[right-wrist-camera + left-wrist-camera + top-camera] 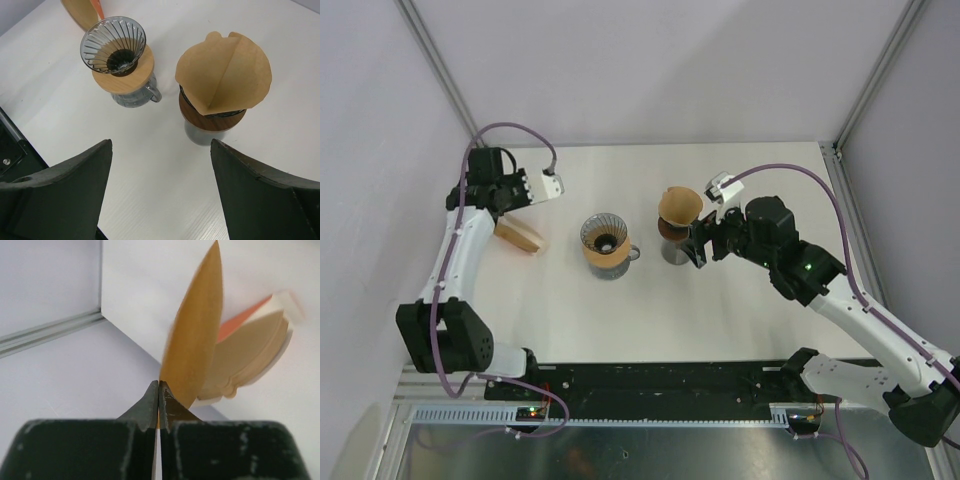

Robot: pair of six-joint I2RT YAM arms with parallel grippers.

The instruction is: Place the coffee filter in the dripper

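Coffee filter sat clamped edge-on in left claw, mid-frame. Right claw gaped, empty. Step needed filter carried over bare dripper, frame centre, tip lowered first.

The dripper is ribbed clear glass with a smooth wooden collar; the filter is matt brown paper; the table is matt white.

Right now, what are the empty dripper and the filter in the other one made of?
The empty dripper is clear and ribbed, likely glass; its pale matte collar looks like wood. The filter is thin matte brown paper, judging by its fold and seam.
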